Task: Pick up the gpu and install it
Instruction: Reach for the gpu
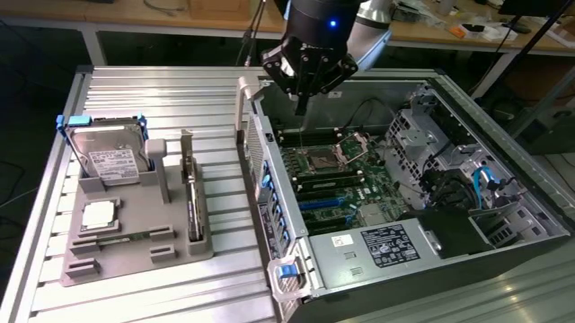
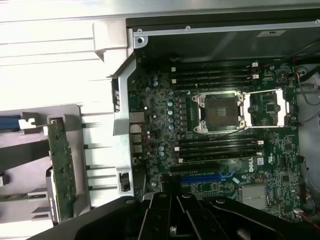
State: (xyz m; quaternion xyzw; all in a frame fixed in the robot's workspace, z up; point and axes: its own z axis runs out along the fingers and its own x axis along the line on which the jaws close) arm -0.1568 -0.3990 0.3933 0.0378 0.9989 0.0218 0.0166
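- We see the gripper pressed together, empty, over the open case.
- The gpu stands on edge in the grey holder, at the exterior view's left.
- The motherboard reads "DELL".

The ribbed silver metal desk lies in bright, even light. Behind the desk runs a wooden desk on a white leg, with small clutter and a pale cable on top. Beside the desk the floor lies dark, in shadow.
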